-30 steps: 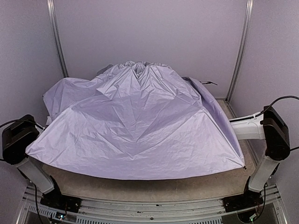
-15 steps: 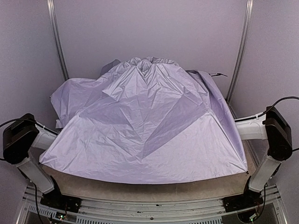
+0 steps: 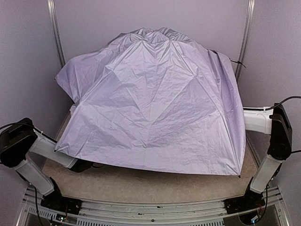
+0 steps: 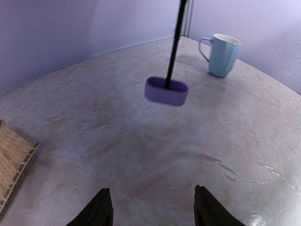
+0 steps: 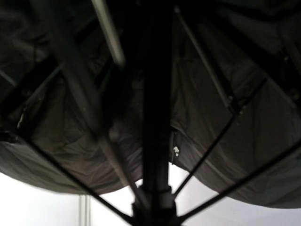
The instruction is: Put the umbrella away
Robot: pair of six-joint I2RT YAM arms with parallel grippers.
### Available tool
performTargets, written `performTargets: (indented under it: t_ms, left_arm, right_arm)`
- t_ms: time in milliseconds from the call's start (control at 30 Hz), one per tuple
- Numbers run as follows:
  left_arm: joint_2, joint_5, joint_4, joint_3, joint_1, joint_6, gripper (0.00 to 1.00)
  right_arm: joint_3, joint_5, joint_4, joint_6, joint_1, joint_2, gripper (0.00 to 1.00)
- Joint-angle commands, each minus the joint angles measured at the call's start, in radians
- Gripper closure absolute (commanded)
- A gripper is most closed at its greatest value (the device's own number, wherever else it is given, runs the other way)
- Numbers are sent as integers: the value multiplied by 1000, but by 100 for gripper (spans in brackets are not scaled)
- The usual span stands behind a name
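The umbrella's pale lavender canopy [image 3: 155, 103] stands spread and raised, covering most of the table in the top view. My left gripper [image 4: 151, 189] is open and holds nothing. Beyond it the lavender handle [image 4: 166, 91] hangs a little above the table on the thin black shaft [image 4: 174, 42]. My left arm [image 3: 51, 150] reaches under the canopy's near left edge. My right arm [image 3: 256, 123] goes in under the right edge, its gripper hidden there. In the right wrist view my right gripper [image 5: 155, 214] is shut on the shaft [image 5: 157, 117], under black fabric and ribs.
A light blue mug [image 4: 222, 55] stands on the table [image 3: 141, 183] beyond the handle, to the right. A woven straw tray [image 4: 11, 157] lies at the left edge of the left wrist view. Enclosure walls and metal posts [image 3: 56, 37] stand close behind.
The canopy has risen and shifted toward the back right. My left gripper has opened, and the left arm now shows under the canopy's near left edge.
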Motion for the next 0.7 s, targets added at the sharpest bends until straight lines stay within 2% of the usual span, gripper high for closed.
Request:
performTargets:
  t_ms: [0,167,433,667]
  left_arm:
    - [-26,-88,-20,-23,45,-66,41]
    - [-34,-186,-74,-14,90,-115,34]
    - [-109,-123,-117,-34,285,-224,23]
    - [-166,-148,-244,-10,483,-332,25]
  right_arm:
    - [99,22,71,-47,-18,-63,100]
    - [158,28,7,-68,-32,-131,100]
    - [156,10,-122,-93,-44,-268,100]
    - [77,-45,-274,-99,-44,-377,100]
